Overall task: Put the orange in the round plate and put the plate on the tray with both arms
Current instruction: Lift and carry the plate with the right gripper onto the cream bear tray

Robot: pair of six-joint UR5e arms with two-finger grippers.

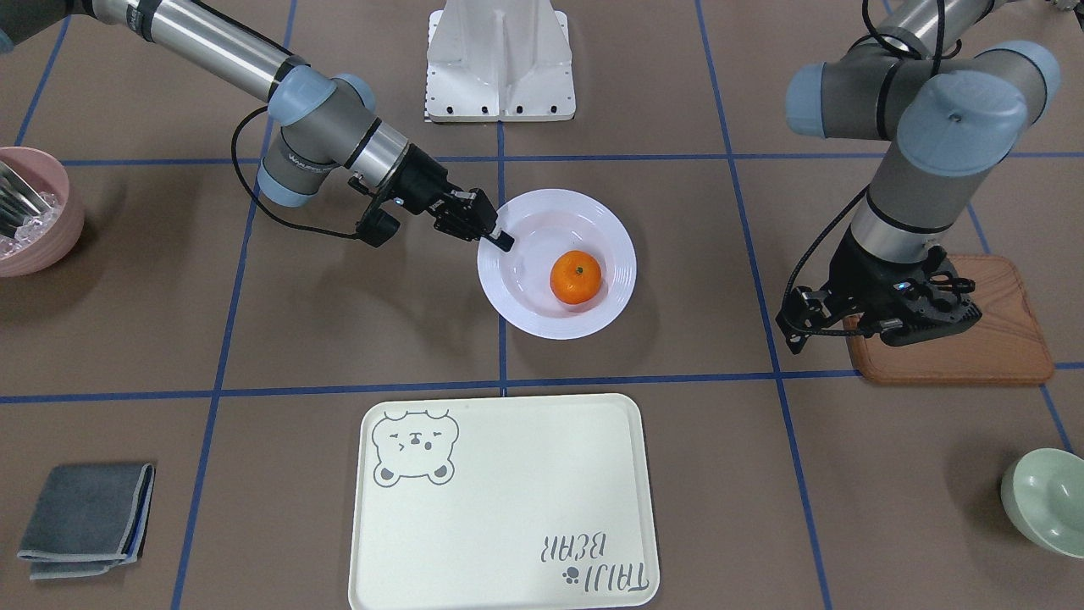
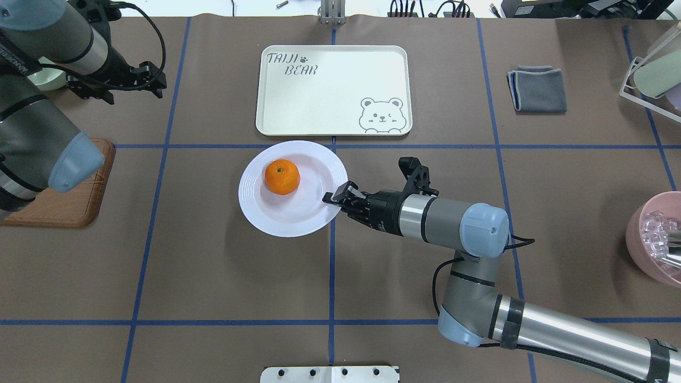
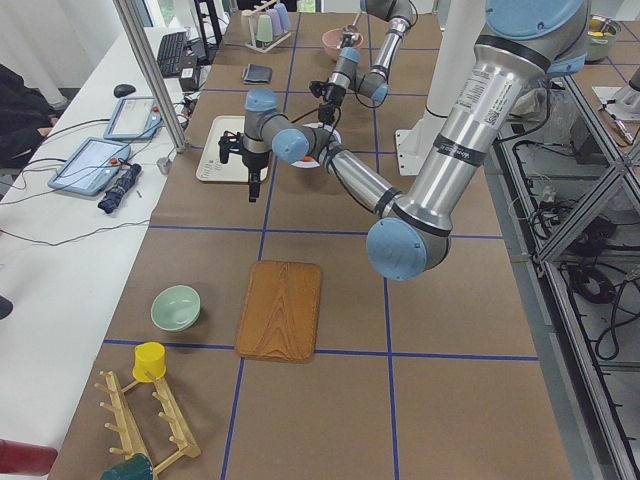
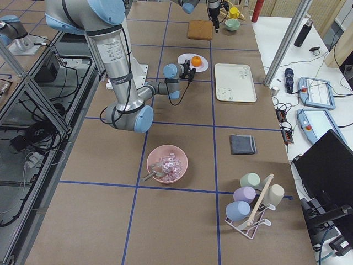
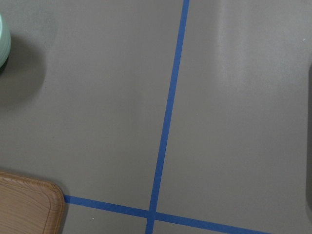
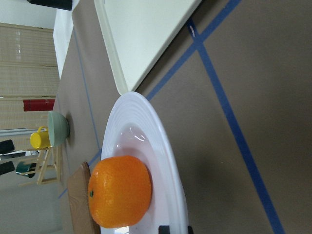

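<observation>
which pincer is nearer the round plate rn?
Right. The right pincer is at the round plate's rim, fingers either side of it. The left pincer hangs well off to the side, near the wooden board.

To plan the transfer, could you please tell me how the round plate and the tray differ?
The round plate is circular, glossy white with a ridged rim; the tray is rectangular, cream, printed with a bear. The plate holds the orange; the tray holds nothing. The right gripper is at the plate's rim; no gripper is near the tray. Only the tray lies flat on the table.
</observation>
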